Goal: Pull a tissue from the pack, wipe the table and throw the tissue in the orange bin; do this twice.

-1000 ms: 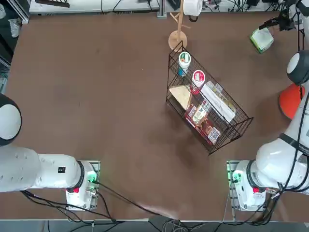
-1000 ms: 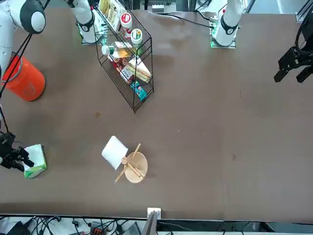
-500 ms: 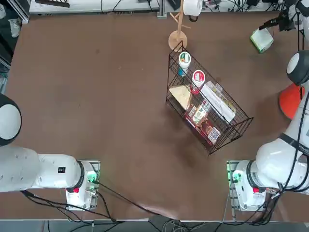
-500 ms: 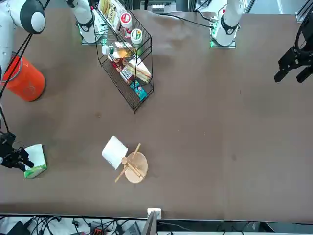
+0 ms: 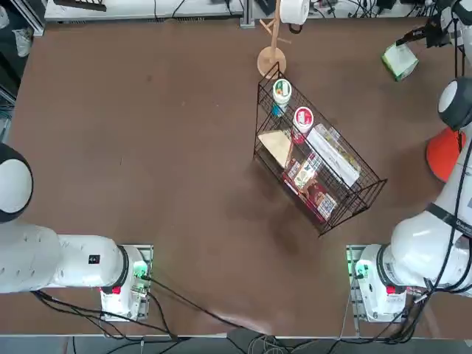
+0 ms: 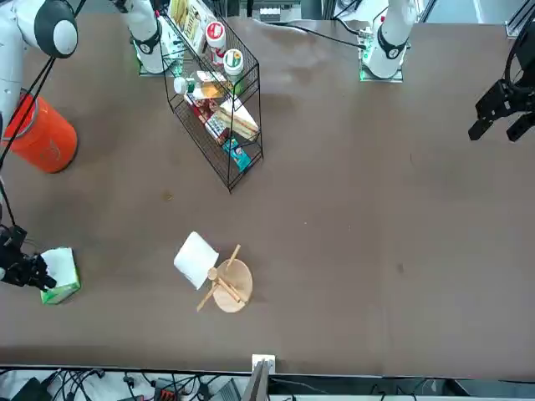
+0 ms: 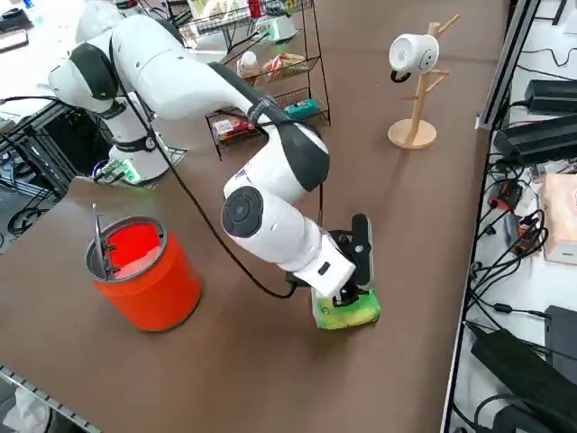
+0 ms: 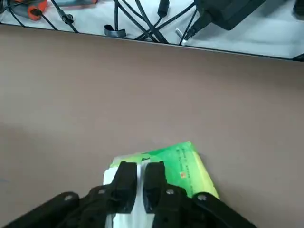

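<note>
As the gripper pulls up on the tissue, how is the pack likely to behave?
The pack looks small and soft, so it is probably light and may lift or slide with the tissue. Nothing holds it down on the table. The right gripper is nearly shut on the pack's white top, so the soft wrapper may crumple.

Glossy white right arm [image 7: 270, 194] with dark grey joint rings, a black cable looping along it; black claw [image 8: 139, 176]; green-lit base [image 5: 363, 271].

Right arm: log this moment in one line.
right end effector: shut on tissue at pack top | orange bin: apart | wipe: not yet done
</note>
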